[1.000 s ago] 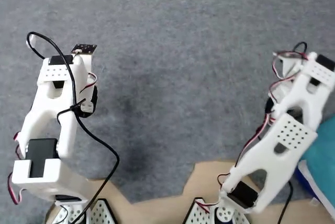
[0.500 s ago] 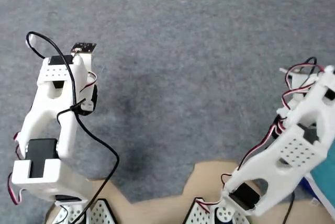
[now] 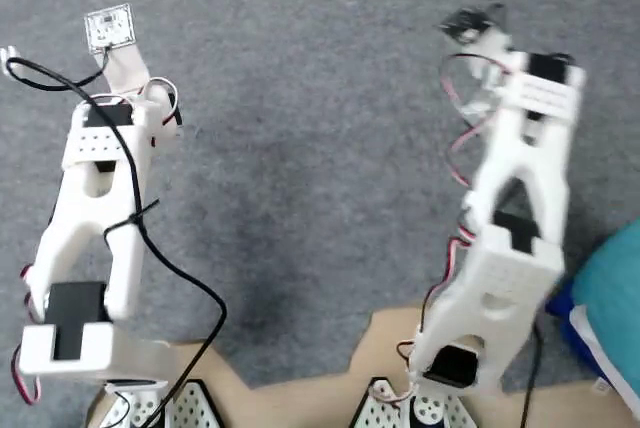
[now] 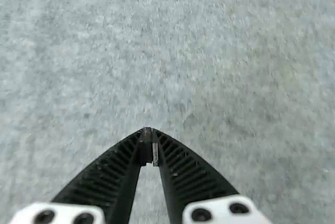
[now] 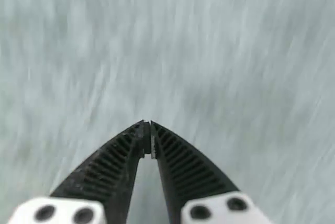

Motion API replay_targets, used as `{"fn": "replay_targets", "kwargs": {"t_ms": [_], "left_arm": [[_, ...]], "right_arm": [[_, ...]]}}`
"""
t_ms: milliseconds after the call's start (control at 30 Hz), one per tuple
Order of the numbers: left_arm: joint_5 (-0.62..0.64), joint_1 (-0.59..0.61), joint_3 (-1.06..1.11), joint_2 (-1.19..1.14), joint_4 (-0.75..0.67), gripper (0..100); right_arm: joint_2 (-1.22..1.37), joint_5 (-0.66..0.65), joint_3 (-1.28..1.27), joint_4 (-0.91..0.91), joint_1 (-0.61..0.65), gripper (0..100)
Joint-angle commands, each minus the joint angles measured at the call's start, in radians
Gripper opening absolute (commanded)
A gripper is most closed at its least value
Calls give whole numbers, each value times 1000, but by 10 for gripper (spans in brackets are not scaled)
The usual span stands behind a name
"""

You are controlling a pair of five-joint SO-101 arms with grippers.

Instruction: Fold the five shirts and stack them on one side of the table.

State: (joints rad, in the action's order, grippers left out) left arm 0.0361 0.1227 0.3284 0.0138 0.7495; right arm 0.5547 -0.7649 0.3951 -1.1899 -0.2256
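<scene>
The left hand (image 4: 147, 148) is pressed fully shut, its ribbed black tips meeting with nothing between them, and it hangs over bare grey felt. The right hand (image 5: 147, 139) is the same: tips together, no cloth in them, grey felt below. Shut, empty hands suit arms that are between grasps rather than working a fold.

From above, the left arm (image 3: 95, 198) stretches out over the left half of the surface (image 3: 330, 98) and the right arm (image 3: 515, 198) over the right half, both pointing away from the tan base board (image 3: 300, 368) at the near edge.

The task's things lie at the right edge of the surface, towards the near corner. A teal shirt (image 3: 612, 283) sits on top of a blue-and-white cloth (image 3: 585, 333), apparently another garment. That looks like the stack kept to one side, which leaves the middle free for spreading out a shirt. How many shirts lie there cannot be told.
</scene>
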Motion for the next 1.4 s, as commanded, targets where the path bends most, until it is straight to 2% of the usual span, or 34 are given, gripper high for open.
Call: {"fn": "replay_targets", "kwargs": {"t_ms": [0,100,200,333,467,567,700,800,1033,1067,1133,1267,1367], "left_arm": [[12,8,-9,-74,-37,18],[9,8,-52,-193,-35,18],[6,2,-152,-328,51,18],[5,12,-385,-506,327,18],[-75,12,-640,-691,568,18],[-100,12,-827,-823,704,18],[-100,18,-1054,-957,839,18],[-100,14,-1188,-1024,898,18],[-100,-11,-1366,-1058,997,18],[-100,-11,-1373,-1049,1008,18],[-97,-3,-1356,-1020,1010,18],[-94,-2,-1227,-886,1010,18],[-94,-3,-1097,-702,1010,18]], "right_arm": [[119,-5,76,196,67,5],[283,-5,153,310,74,5],[423,-9,282,275,56,5],[510,-34,527,-23,21,5],[541,-190,754,-413,19,5],[564,-262,858,-594,4,5],[575,-273,826,-597,-82,5],[561,-373,759,-595,-143,5],[486,-391,739,-597,-200,5],[467,-381,739,-597,-203,5],[426,-275,733,-598,-205,5],[297,91,591,-598,-199,5],[143,163,390,-598,-185,5]]}}
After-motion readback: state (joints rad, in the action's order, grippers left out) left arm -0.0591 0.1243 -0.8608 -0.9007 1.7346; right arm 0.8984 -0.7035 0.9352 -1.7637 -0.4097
